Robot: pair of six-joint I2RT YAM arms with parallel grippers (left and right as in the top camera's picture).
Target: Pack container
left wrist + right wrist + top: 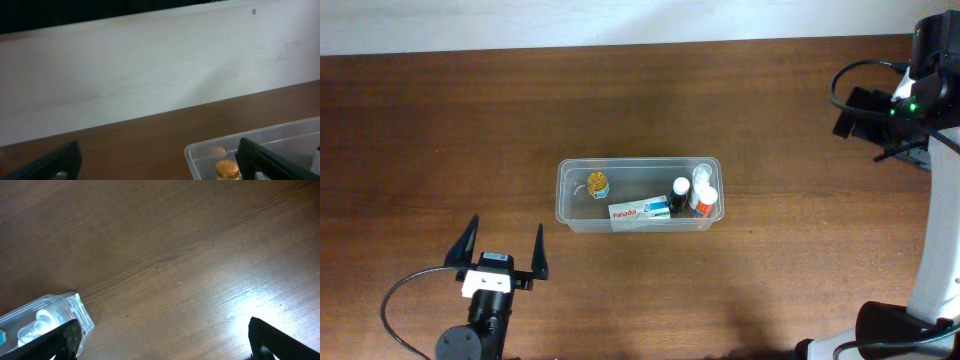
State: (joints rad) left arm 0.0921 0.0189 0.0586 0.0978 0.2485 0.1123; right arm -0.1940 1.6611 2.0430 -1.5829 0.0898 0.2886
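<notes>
One by one, scanning the worktop (440, 120) for loose items before reaching, apparently finding none outside. Leaving the clear container (630, 178) sitting mid-worktop, already loaded. Holding the left end effector (506, 235) wide and empty, near the container's front-left corner, not touching. Hanging the right end effector (162, 330) wide and empty, well apart to the container's right. Inside, showing a box (640, 211), bottles (681, 195), a gold-lidded jar (598, 184).

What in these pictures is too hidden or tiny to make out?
Overhead: finer print on the white box in the container is too small to read.
Left wrist: bottom edge cuts off the gold-capped jar; only its lid shows.
Right wrist: left edge cuts the container; contents blur behind plastic.
</notes>
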